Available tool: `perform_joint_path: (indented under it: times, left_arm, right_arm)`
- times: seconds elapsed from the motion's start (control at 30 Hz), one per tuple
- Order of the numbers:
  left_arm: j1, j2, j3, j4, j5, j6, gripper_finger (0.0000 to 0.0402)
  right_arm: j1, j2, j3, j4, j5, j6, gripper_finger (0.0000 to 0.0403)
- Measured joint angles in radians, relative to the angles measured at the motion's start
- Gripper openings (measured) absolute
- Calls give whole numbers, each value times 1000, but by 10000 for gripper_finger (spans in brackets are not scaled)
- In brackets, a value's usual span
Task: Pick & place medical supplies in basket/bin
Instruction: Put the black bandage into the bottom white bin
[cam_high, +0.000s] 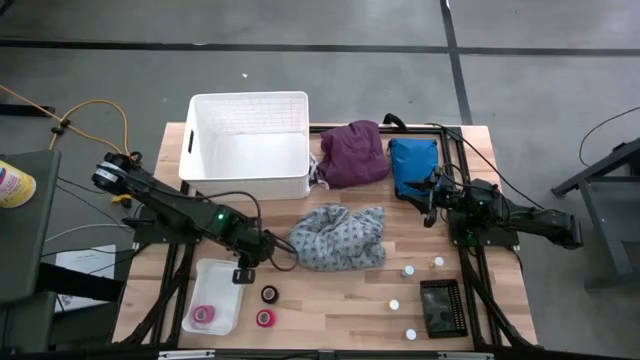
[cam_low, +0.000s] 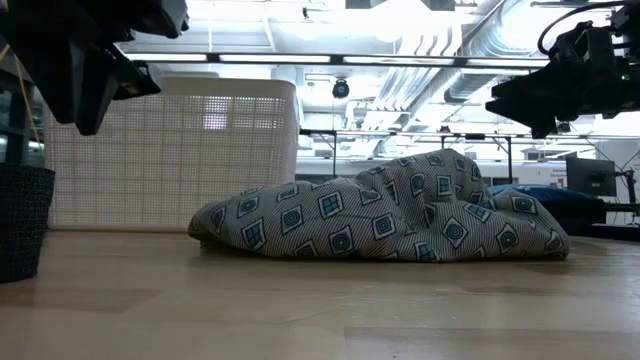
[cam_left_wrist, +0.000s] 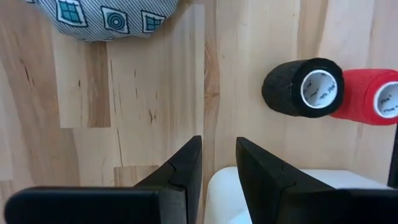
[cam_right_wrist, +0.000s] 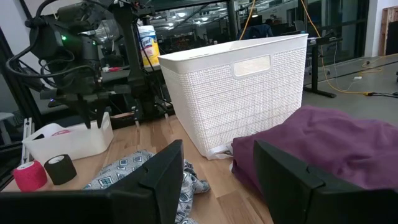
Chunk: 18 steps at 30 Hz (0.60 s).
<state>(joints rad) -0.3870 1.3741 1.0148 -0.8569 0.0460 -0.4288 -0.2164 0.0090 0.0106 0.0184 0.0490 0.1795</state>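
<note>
Nothing has gone into the white basket yet; it stands at the far left of the bench, and its floor looks bare from above. The grey patterned cloth lies heaped mid-bench, just near of the basket. The purple cloth lies against the basket's right wall, with a blue cloth to its right. The black tape roll and red tape roll lie at the near left, touching one another in the left wrist view, and the pink roll sits in a small white tray. Four small white-capped vials are scattered at the near right, beside a dark rack.

The left claw hangs over the tray's far edge with its jaws a narrow gap apart, holding nothing. The black roll is the closest pick, I judge. The jaws look too narrow for it: spread them first, come straight down, and grip so the red roll is not dragged along. Lift well clear of the basket's tall wall before letting go.

The right claw waits open and empty over the bench's right side, just near of the purple and blue cloths.
</note>
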Motion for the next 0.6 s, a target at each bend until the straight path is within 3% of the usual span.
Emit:
perform_joint_path:
  times: [0.6]
  left_arm:
    - [34,227,198,-3,11,142,94]
  right_arm:
    - [0,0,0,0,0,0,181]
